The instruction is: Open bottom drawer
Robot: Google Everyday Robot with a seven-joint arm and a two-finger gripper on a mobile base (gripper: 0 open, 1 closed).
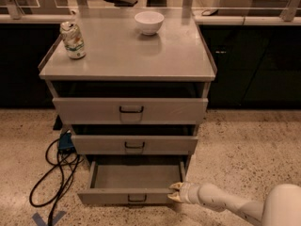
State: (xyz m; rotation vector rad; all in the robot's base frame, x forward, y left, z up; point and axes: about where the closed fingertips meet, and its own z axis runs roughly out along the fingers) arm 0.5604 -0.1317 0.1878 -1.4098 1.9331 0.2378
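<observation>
Smooth, glossy white robot arm (225, 202) built of rounded, tube-like segments; it widens into a large white dome at the bottom right corner; small dark specks dot the slimmer section; the gripper (174, 192), pale cream-yellow, sits by the bottom drawer's (113, 197) right front corner.
</observation>
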